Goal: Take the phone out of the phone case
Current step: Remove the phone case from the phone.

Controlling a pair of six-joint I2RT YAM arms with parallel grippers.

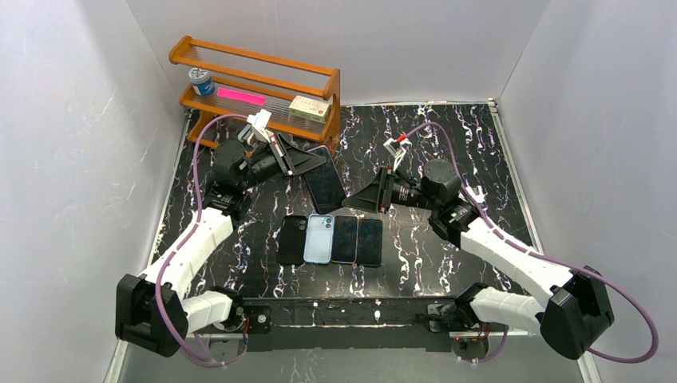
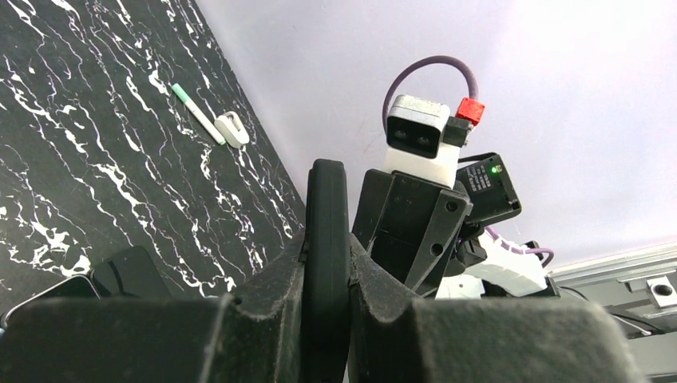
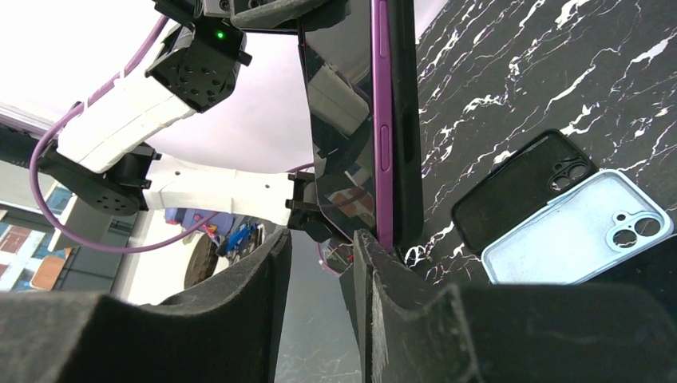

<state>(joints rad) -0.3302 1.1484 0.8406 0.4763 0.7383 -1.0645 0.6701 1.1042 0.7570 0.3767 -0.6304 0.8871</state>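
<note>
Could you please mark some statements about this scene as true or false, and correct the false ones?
1. The left claw grips the cased phone above the table. True.
2. The right claw is fully shut. False: its fingers stand apart by the cased phone's lower end.
3. The light blue case is in the right claw. False: it lies on the table, beside the black case.
4. The cased phone has a purple edge. True.

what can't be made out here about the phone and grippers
Top view: whether the right gripper touches the purple phone in its black case; its own fingers hide the contact.
Left wrist view: the phone's screen; the left gripper holds it edge-on.
Right wrist view: the phone's top, cut off by the upper edge.
</note>
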